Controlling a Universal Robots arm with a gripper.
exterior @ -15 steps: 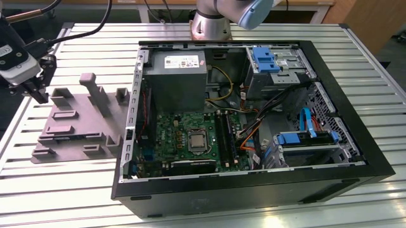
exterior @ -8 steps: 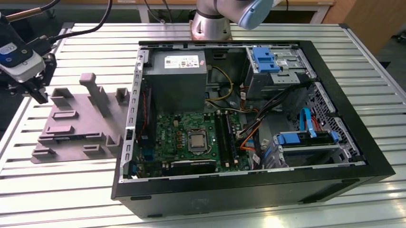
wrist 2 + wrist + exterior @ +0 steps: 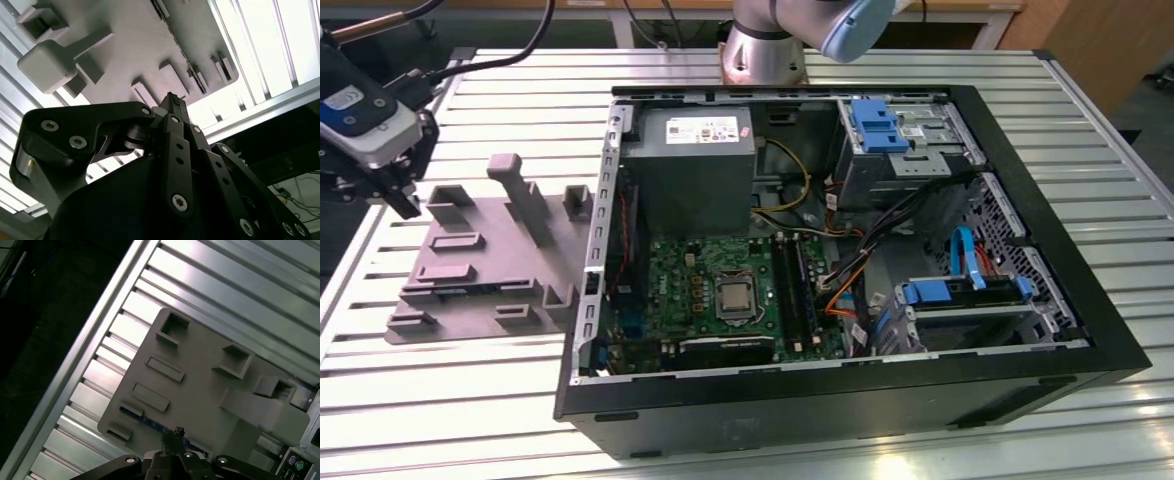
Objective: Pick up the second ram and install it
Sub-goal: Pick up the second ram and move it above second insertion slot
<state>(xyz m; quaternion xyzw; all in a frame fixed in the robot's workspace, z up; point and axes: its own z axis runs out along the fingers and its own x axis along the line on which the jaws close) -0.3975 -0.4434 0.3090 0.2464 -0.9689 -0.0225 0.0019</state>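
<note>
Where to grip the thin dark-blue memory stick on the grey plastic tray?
Mid-length, across its flat faces, from above: the thin dark-blue memory stick seems to stand on edge in slotted holders on the grey plastic tray, top edge exposed.

Exterior view overlooks table (image 3: 480, 400), both wrist views near tray (image 3: 200, 390)

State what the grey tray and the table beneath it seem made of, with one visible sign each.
Grey tray: probably matte plastic; dull, even grey with blocky raised shapes. Table: likely bare aluminium; silvery ribbed slats that glare brightly.
</note>
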